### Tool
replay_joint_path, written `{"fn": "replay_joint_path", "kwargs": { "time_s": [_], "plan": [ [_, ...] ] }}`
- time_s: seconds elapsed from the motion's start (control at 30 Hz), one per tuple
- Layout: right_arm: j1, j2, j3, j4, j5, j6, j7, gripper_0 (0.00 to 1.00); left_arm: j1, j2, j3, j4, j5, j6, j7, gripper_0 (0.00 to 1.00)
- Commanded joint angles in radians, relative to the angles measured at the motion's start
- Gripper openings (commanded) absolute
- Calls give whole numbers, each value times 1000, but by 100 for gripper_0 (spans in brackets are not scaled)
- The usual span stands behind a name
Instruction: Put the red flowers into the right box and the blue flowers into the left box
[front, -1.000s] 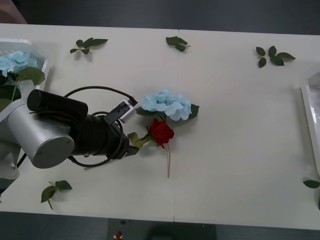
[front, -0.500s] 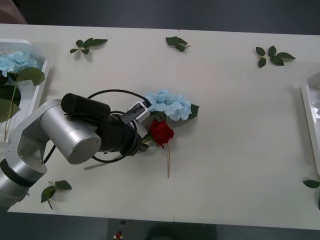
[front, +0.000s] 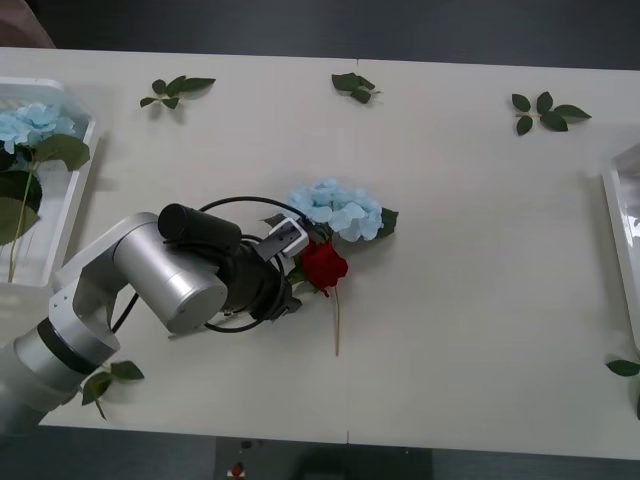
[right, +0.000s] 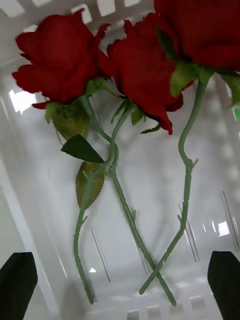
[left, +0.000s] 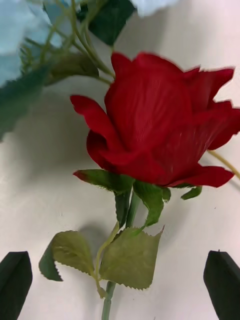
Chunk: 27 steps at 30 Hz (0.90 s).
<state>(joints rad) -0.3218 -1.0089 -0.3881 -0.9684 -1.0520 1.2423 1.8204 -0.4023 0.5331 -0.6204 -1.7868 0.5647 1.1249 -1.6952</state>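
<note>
A red flower lies mid-table, its bloom just below a blue flower. My left gripper is at the rose's left side, open. In the left wrist view the rose is close ahead, its leafy stem running down between the black fingers, and the blue flower lies beyond it. The left box at the table's left end holds blue flowers. My right gripper hangs open over the right box, where three red flowers lie. The right box's edge shows at the right.
Loose green leaf sprigs lie along the far edge, near the front left corner and by the right edge. The left arm's silver body covers the table left of the rose.
The left arm has swung rightward and its gripper has closed in on the red rose. The rose and the blue flower beside it have not moved.
</note>
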Motion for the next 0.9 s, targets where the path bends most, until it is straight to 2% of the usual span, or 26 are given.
{"fn": "replay_joint_path", "kwargs": {
  "time_s": [0.03, 0.47, 0.7, 0.9],
  "plan": [
    [-11, -10, -18, -59, -19, 35, 45, 100, -35, 8, -25, 10, -28, -34, -32, 100],
    [-11, 47, -37, -219, 1, 190, 71, 100, -49, -12, -67, 55, -54, -73, -26, 100],
    [-11, 118, -113, -282, -43, 261, 241, 100, -49, -30, -81, 87, -74, -93, -21, 99],
    [-11, 141, -118, -328, -143, 310, 392, 100, -49, -39, -84, 104, -74, -93, -20, 96]
  ]
}}
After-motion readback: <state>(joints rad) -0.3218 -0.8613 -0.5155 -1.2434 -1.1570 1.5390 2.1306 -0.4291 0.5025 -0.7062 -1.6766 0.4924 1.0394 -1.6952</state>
